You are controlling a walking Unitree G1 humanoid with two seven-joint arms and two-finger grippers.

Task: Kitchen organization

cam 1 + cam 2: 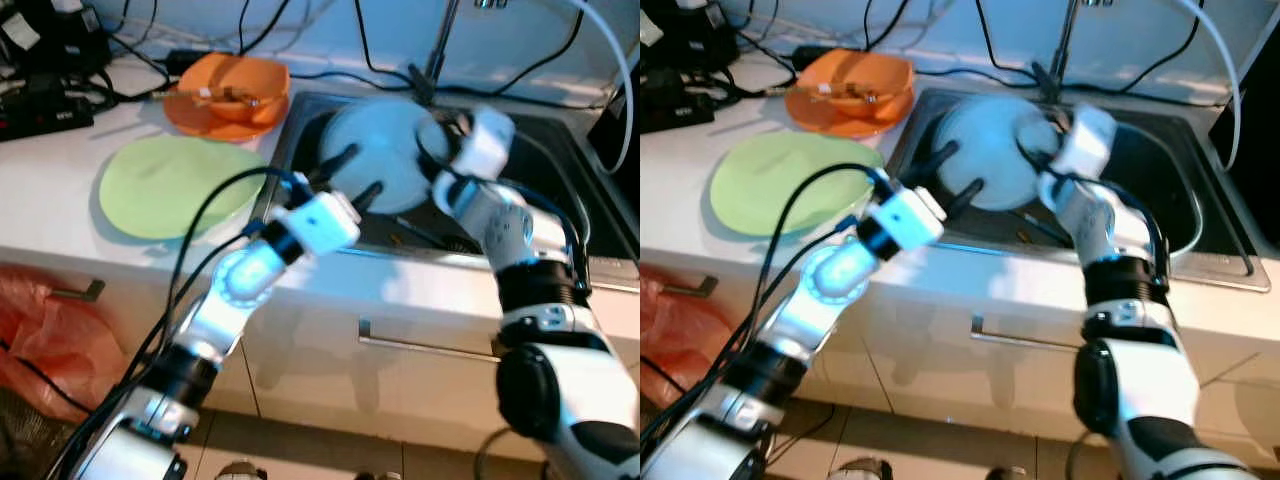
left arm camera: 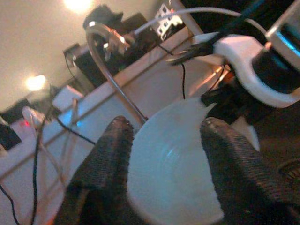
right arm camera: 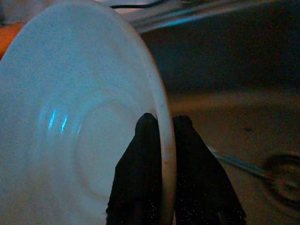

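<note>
A: Where do we stand with the pale blue plate [image 1: 375, 150]?

B: We have it on edge over the sink [image 1: 560, 175], toward the sink's left half, with the tap [image 2: 110, 61] just behind it. Our right gripper [image 3: 161, 136] is closed on its rim, one finger on each face, as the right wrist view shows plainly.

A: And the left gripper [image 1: 348, 176]?

B: Spread wide, holding nothing. Its two fingers [image 2: 110, 159] point at the plate's near face from the left, and the plate sits between them in the left wrist view. We can't tell whether they touch it.

A: So how do we do this step well?

B: We judge that the plate is meant for the counter [image 1: 60, 190] on the left, where the green plate [image 1: 175, 185] lies flat and the orange dish [image 1: 228, 95] sits farther back. A rim pinch is a thin hold on a smooth, possibly wet plate, so we should move slowly and keep the plate from swinging.

A: Should the left help?

B: Probably. If we pass it over, we should close the left fingers across the rim well clear of the right ones, and let the right release only once that grip feels firm.

A: Anything to avoid?

B: The tap behind, the sink's left wall, and the cables [image 1: 250, 35] along the far counter.
</note>
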